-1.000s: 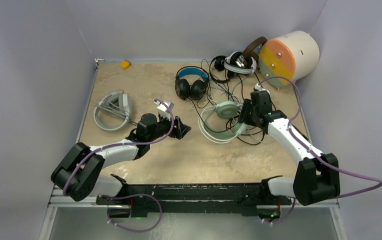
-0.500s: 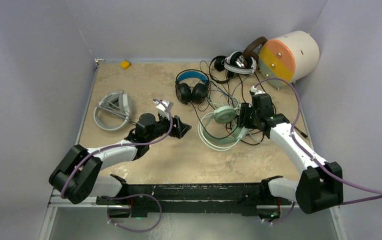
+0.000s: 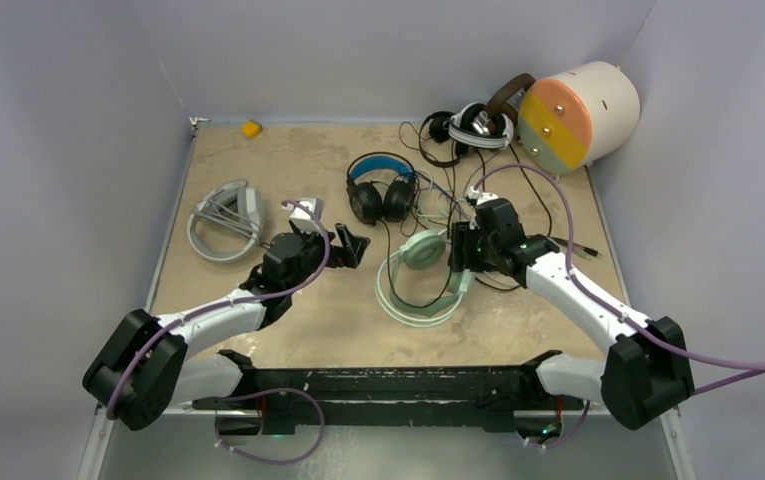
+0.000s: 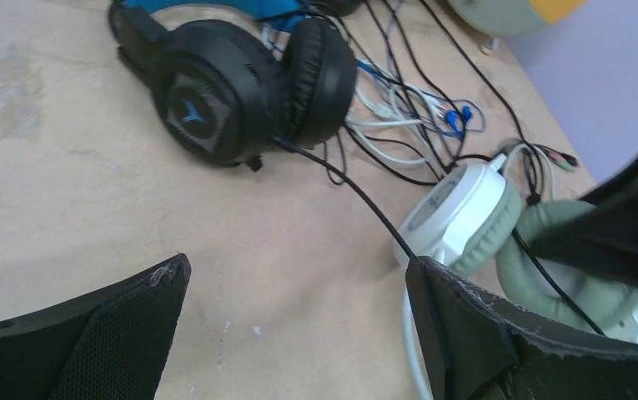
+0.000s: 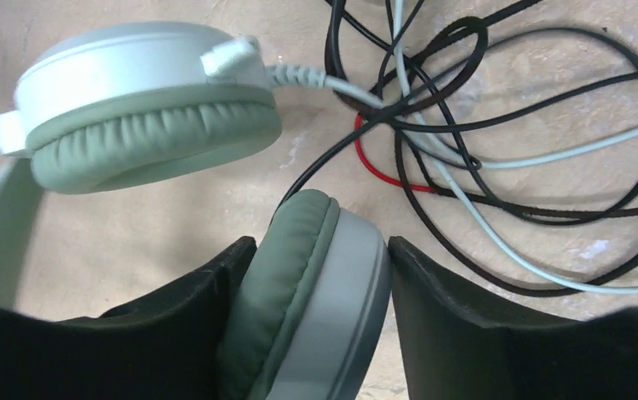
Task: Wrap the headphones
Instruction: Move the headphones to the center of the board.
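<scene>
The right gripper (image 5: 319, 246) is about half open and has one ear cup of the mint-green headset (image 3: 423, 248) between its fingers. This headset lies in the middle of the table (image 3: 258, 160), a little toward the right edge. Its wire runs into a tangle of cables (image 5: 482, 125) just beside it. The left gripper (image 4: 297, 265) is wide open and holds nothing. It hangs near the black headset with blue headband (image 3: 383, 185), not touching it.

Top camera high, looking down; wrist cameras low, close; all three share mint-green headphones (image 3: 423, 248).
</scene>
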Controlling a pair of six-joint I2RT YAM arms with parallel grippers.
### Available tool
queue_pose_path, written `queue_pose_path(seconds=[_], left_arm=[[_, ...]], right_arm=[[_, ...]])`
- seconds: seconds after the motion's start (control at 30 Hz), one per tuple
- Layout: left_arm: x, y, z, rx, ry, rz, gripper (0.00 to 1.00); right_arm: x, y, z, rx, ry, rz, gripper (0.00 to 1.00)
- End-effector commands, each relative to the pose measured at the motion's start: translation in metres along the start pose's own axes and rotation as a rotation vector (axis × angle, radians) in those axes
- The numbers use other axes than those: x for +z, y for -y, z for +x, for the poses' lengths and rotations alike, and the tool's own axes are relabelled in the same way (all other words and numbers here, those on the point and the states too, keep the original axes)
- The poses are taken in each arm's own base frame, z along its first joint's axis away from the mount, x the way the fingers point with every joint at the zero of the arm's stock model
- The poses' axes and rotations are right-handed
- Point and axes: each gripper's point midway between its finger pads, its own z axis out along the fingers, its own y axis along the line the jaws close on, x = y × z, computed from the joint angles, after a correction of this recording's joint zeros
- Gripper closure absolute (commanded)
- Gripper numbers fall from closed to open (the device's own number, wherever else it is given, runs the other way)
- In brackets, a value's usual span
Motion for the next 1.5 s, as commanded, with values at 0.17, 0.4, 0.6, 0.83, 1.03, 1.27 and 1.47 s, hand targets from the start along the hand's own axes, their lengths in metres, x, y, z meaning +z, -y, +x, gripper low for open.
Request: queue_pose_path(seconds=[0.17,0.4,0.6,0.83,1.03,1.27,1.47], left_arm=[[0.004,-0.019,-0.015,-0.081,0.017,-0.166,0.0],[-0.005,-0.006,-0.018,-0.043,0.054,-0.071,0.03],[-0.01,-0.017,-0.022,-0.061,0.088,-0.132,0.06],[-0.02,-0.05,-0.027,-0.142,0.135,-0.331,0.09],[-0.026,-0.052,-0.031,-0.152,0.161,-0.339,0.13],[-0.021,-0.037,-0.028,-0.105,0.124,-0.249,0.16],[-0.02,-0.032,-0.027,-0.099,0.116,-0.224,0.17]], right_arm=[[-0.013,-0.011,-0.012,-0.02,0.05,-0.038,0.15],[-0.027,-0.009,-0.043,-0.085,0.125,-0.002,0.18],[-0.033,-0.041,-0.073,-0.139,0.167,-0.128,0.28],[-0.008,-0.085,-0.091,-0.286,0.14,-0.174,0.34],[0.028,-0.117,-0.081,-0.382,0.02,-0.176,0.34],[0.064,-0.127,-0.042,-0.398,-0.118,-0.135,0.36],[0.076,-0.129,-0.007,-0.362,-0.195,-0.145,0.52]])
